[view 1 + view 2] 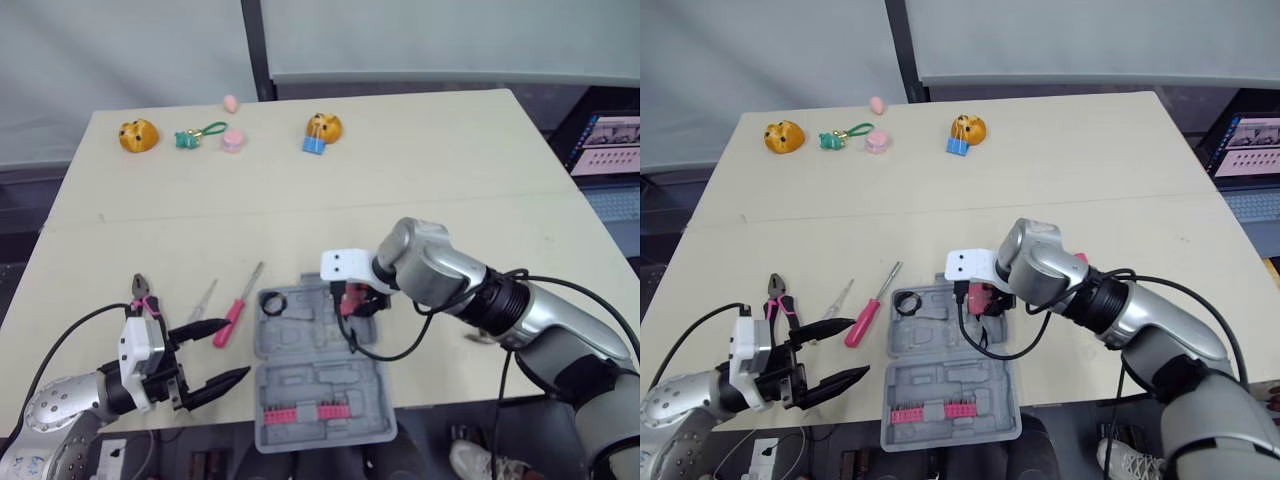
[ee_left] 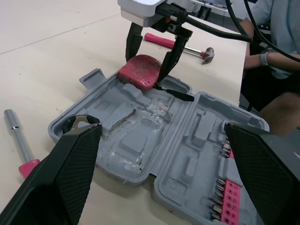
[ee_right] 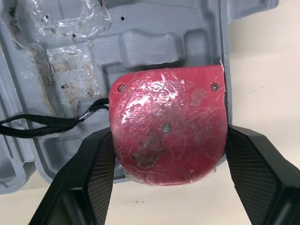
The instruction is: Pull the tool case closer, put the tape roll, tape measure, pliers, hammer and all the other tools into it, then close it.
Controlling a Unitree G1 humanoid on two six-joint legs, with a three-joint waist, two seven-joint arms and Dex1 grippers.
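The grey tool case (image 1: 290, 385) lies open at the table's near edge, with a black tape roll (image 1: 273, 302) in its far half. My right gripper (image 1: 355, 300) is shut on the red tape measure (image 3: 168, 126), holding it over the case's far right corner; its black strap (image 2: 176, 93) trails into the case. My left gripper (image 1: 222, 352) stands open and empty just left of the case. Pliers (image 1: 143, 292), a clear-handled tool (image 1: 200, 303) and a red screwdriver (image 1: 237, 308) lie on the table left of the case. The hammer (image 2: 180, 44) lies right of the case.
A row of pink bit holders (image 1: 305, 412) sits in the case's near half. Small toys (image 1: 138, 134), a keychain (image 1: 195, 135) and a clip (image 1: 314, 145) sit along the far edge. A laptop (image 1: 605, 140) is at the right. A seated person (image 2: 276, 56) is at the table's near side.
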